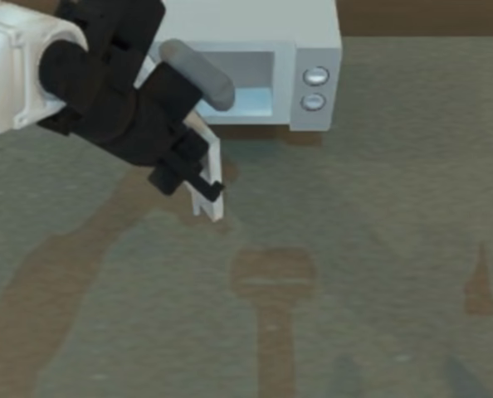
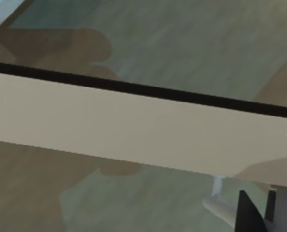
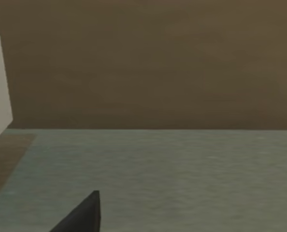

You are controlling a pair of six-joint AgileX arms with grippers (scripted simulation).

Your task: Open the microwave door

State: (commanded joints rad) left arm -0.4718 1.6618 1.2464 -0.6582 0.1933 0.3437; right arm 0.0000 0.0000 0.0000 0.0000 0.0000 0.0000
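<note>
The left arm reaches down from the top left. Its hand (image 1: 203, 179) is closed tight. The right arm is out of sight from above.

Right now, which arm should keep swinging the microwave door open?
The left arm, I'd say. Its gripper is already at the free edge of the microwave door, which stands swung out from the microwave. The right arm isn't in the top view.

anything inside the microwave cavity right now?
The microwave stands open, its door swung out at the left gripper. The visible cavity is bare pale blue; its left part is hidden behind the arm, so I cannot tell there.
</note>
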